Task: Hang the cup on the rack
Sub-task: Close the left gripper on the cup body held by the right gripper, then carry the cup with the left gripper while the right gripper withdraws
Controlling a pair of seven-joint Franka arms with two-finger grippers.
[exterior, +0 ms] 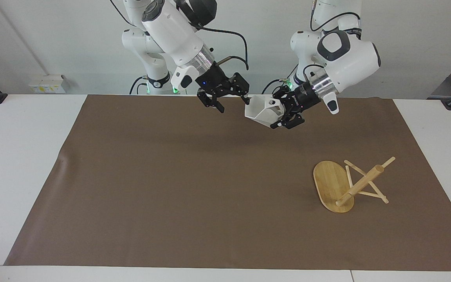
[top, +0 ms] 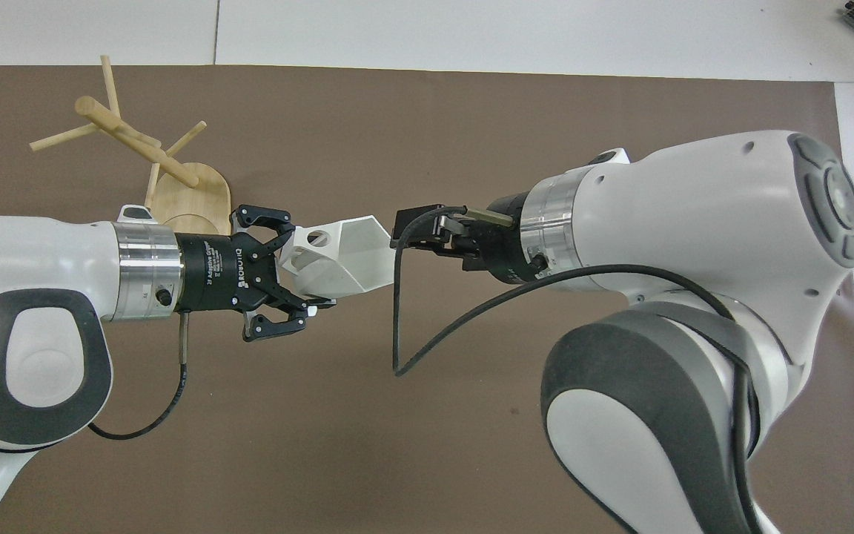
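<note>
We are gripping the cup [exterior: 264, 111] by its handle end in our left gripper [exterior: 284, 114], aloft over the mat [exterior: 178, 188]; our right gripper [exterior: 229, 98] is hanging open just beside it. The rack [exterior: 350, 182] is standing upright, toward the left arm's end; hanging is not yet done.

Cup [exterior: 260, 111]: matte white. Rack [exterior: 333, 184]: light bamboo tan with fine grain. Mat [exterior: 170, 188]: plain brown. Table [exterior: 18, 156]: white. Left gripper [exterior: 284, 113], right gripper [exterior: 229, 98]: black on white arms.
</note>
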